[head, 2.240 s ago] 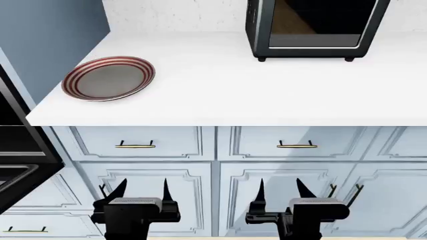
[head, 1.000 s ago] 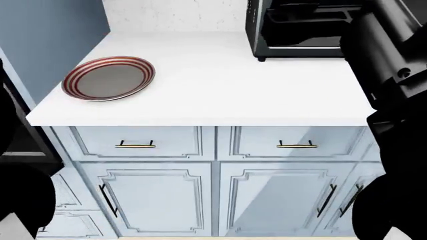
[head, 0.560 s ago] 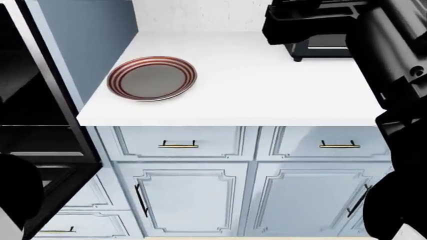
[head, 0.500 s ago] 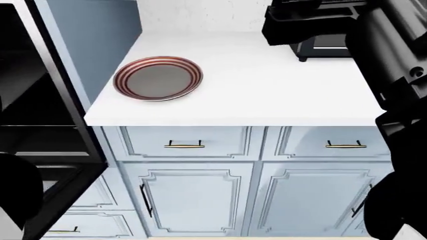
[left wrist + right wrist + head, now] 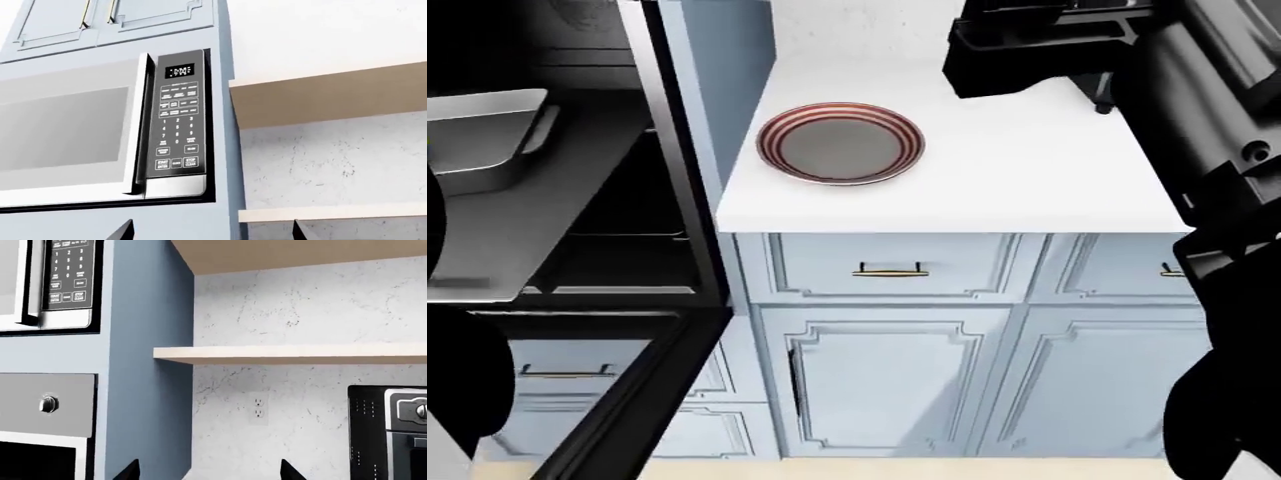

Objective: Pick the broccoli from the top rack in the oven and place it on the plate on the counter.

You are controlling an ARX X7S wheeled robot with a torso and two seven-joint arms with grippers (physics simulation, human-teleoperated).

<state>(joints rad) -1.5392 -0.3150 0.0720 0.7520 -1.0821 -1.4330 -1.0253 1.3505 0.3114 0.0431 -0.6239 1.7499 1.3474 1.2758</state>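
The broccoli is barely visible — a green sliver in the baking tray in the oven point(image 5: 561, 150), on the top rack point(image 5: 521, 230). Likely light, bumpy, slightly crushable: pinch its middle gently. Both tools point(image 5: 210, 231) point(image 5: 210, 469) are spread, empty.

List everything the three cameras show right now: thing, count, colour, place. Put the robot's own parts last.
plate: 1, grey centre with red-and-white rings, on the counter near its left end.
counter: 1, white, over the cabinets.
cabinets: several doors and drawers, pale blue with brass handles, below the counter.
oven: 1, black inside, open, left of the counter.
baking tray: 1, grey, on a rack inside the oven.
broccoli: 1, green, barely in view in the baking tray.
microwave: 1, steel with a black keypad, built into the blue wall unit.
shelves: 2, light wood, on the speckled white wall.
wall socket: 1, white, under the lower shelf.
toaster oven: 1, black, at the counter's right.
left pincer: black tips, apart.
right pincer: black tips, apart.
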